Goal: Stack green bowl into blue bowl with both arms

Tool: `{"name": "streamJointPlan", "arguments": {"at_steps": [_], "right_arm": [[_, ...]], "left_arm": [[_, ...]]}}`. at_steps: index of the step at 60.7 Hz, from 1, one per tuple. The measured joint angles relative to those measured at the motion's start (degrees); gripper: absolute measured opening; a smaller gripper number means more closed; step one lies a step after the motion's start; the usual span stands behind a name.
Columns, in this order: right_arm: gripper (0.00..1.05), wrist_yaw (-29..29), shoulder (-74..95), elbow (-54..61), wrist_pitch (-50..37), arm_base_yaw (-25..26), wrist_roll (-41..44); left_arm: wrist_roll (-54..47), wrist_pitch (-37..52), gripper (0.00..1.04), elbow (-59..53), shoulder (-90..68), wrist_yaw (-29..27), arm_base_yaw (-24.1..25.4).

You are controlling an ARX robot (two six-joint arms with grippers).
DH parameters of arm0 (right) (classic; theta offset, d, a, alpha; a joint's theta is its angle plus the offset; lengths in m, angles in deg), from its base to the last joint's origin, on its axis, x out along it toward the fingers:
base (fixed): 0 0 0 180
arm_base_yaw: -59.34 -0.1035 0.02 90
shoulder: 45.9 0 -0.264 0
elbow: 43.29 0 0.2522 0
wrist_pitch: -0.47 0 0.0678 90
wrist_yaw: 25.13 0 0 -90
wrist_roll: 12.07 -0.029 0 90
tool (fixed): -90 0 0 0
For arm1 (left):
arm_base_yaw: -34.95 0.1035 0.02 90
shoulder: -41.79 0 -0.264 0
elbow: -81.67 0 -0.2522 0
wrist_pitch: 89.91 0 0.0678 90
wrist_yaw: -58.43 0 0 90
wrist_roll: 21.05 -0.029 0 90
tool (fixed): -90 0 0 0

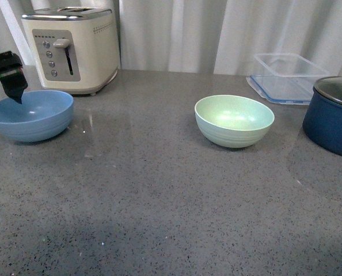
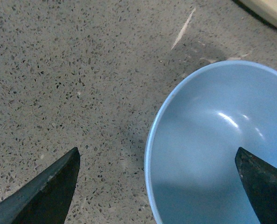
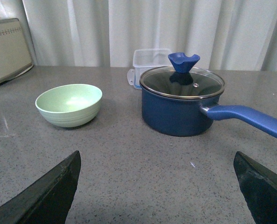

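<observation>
Grey speckled stone counter (image 1: 159, 207) fills the near ground, polished enough to carry soft reflections. Low over it, the right gripper (image 3: 157, 153) hangs with its black wedge-shaped fingers (image 3: 50, 191) spread wide, holding nothing and touching nothing.

Further back at the left sits the blue bowl (image 1: 30, 115), round and matte, with faint ridges around its lower outside. The left gripper (image 2: 157, 149) is also spread wide and straddles this bowl's rim: one finger (image 2: 47, 191) is outside over the counter, the other (image 2: 264, 184) is inside the bowl. I cannot tell whether either finger touches the bowl; it is not clamped.

Well apart from it, right of centre, stands the green bowl (image 1: 234, 121), pale mint, matte, with the same ridges, upright and empty.

At the right edge is a navy pot (image 1: 332, 123) with a glass lid (image 3: 183, 81), a blue knob and a long blue handle. Behind it lies a clear plastic box (image 1: 289, 75). At the back left is a cream toaster (image 1: 73, 49), before white pleated curtains (image 1: 217, 29).
</observation>
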Motion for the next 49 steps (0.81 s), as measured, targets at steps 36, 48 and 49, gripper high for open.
{"name": "streamJointPlan", "arguments": {"at_steps": [36,48,49], "right_arm": [[0.95,0.0,0.0,0.0,0.0,0.0,-0.02],[0.95,0.0,0.0,0.0,0.0,0.0,-0.02],[0.95,-0.02,0.0,0.0,0.0,0.0,-0.02]], "left_arm": [[0.22,-0.11,0.3,1.25,-3.13,-0.24,-0.28],[0.48,-0.98,0.03,1.22,-1.75,1.66,-0.92],[0.5,-1.03,0.03,1.22,-1.62,1.66,-1.05]]}}
